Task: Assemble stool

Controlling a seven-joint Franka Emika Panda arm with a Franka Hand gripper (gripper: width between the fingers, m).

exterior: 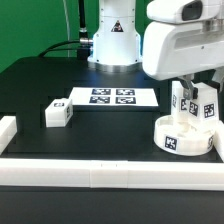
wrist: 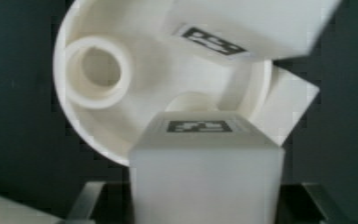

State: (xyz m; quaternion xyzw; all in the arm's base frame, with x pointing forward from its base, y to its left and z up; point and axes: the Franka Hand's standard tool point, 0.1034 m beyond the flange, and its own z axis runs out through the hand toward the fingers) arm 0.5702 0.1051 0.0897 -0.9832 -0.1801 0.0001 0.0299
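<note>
- The seat (exterior: 186,140), a thick white ring with a tag on its wall, sits on the table (exterior: 110,135) at the exterior view's right. It looks like stiff plastic, light and rather slippery, I'd judge.
- The gripper (wrist: 202,198) hangs over it, jaws drawn in against a leg (wrist: 201,160), seemingly gripping it.
- That leg, small, blocky and tagged, stands at the seat; its flat sides suit a hold.
- A loose leg (exterior: 56,114) lies well apart, leftward in the exterior view.

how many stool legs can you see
3. A loose leg lies on the table at the exterior view's left; a leg and another leg stand on the seat. The claw may hide more.
</note>
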